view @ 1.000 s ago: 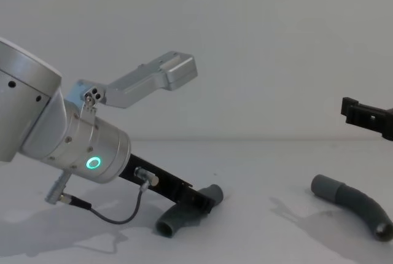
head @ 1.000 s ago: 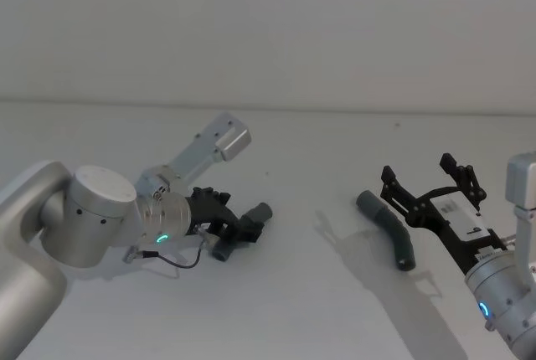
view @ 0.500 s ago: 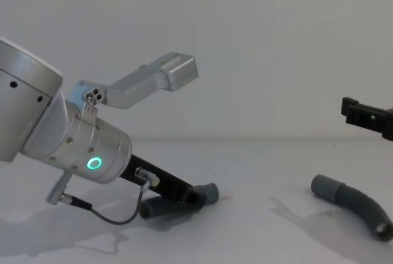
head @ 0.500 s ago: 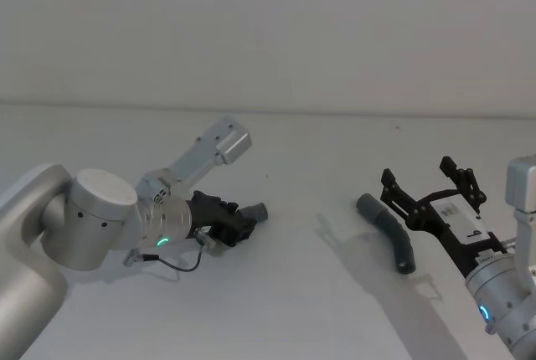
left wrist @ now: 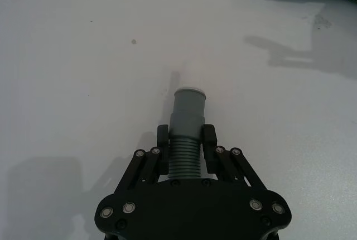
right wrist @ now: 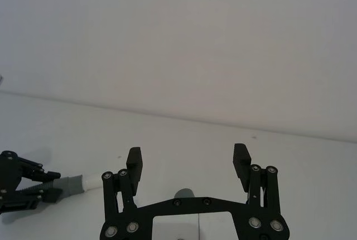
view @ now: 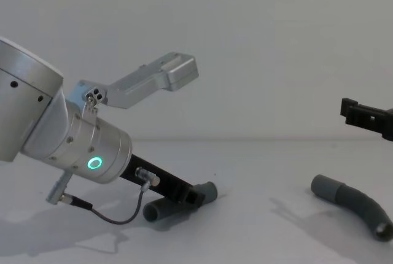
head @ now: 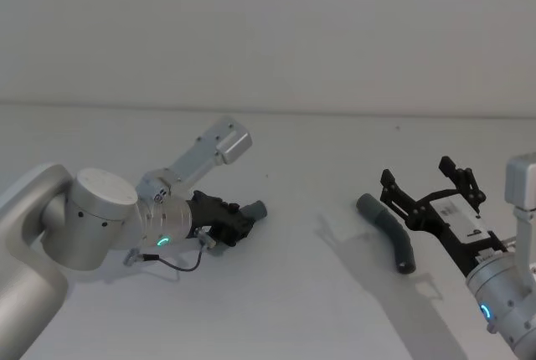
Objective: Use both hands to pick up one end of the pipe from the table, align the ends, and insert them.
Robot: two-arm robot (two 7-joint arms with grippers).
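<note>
On left half of table (head: 293, 310): left gripper (head: 243, 222), black, two-fingered, on thick silver wrist with green ring light (view: 93, 164) and thin looped cable (view: 110, 215); angled down, low over the surface. Fingers (left wrist: 162, 139) closed tight on ribbed middle of shorter pipe piece (left wrist: 188, 111), one finger on each side. Smooth grey cuff (head: 255, 208) projecting past the fingertips, toward table centre; pale whitish rim at its tip in the left wrist view and right wrist view. Opposite end of the piece (view: 153, 210) down at the table surface in the chest view; contact or small gap, cannot tell. On right half of table: longer pipe piece (head: 394, 234), curved, dark grey, lying flat, thicker cuff at its far end, well apart from the shorter piece. Right gripper (head: 421, 174) just beside and above the longer piece, not touching it; fingers (right wrist: 134, 162) spread wide apart, nothing between them. White label (head: 465, 213) on right gripper body, small dark mark printed on it, too small to read. No other legible writing or brand marks on either arm or pipe.
</note>
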